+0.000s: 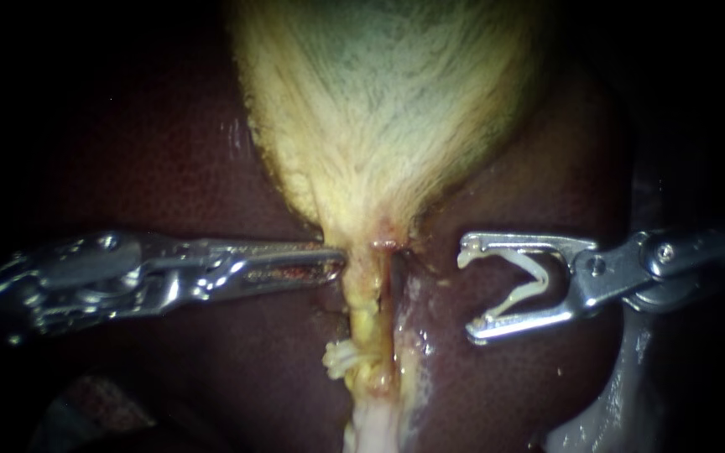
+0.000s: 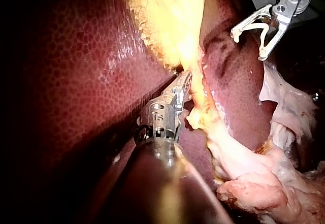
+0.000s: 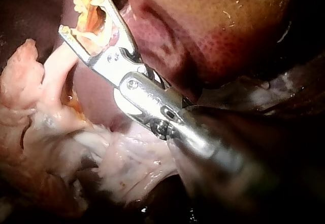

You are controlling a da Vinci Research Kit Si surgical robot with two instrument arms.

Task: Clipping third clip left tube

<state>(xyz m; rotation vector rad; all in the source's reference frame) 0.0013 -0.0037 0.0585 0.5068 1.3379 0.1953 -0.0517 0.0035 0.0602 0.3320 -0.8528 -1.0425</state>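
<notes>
The pale yellow gallbladder narrows downward into a yellowish tube that runs between the liver lobes. My left instrument comes in level from the left, its jaws shut on the tissue at the gallbladder's neck; in the left wrist view its jaws lie against the same yellow strand. My right instrument stands to the right of the tube, apart from it, jaws open with a white clip seated inside them. A whitish frayed lump sits lower on the tube; what it is I cannot tell.
Dark red liver lies on both sides of the tube. Pale loose tissue is heaped beside and under my right instrument. In the left wrist view the right instrument hangs beyond the liver lobe.
</notes>
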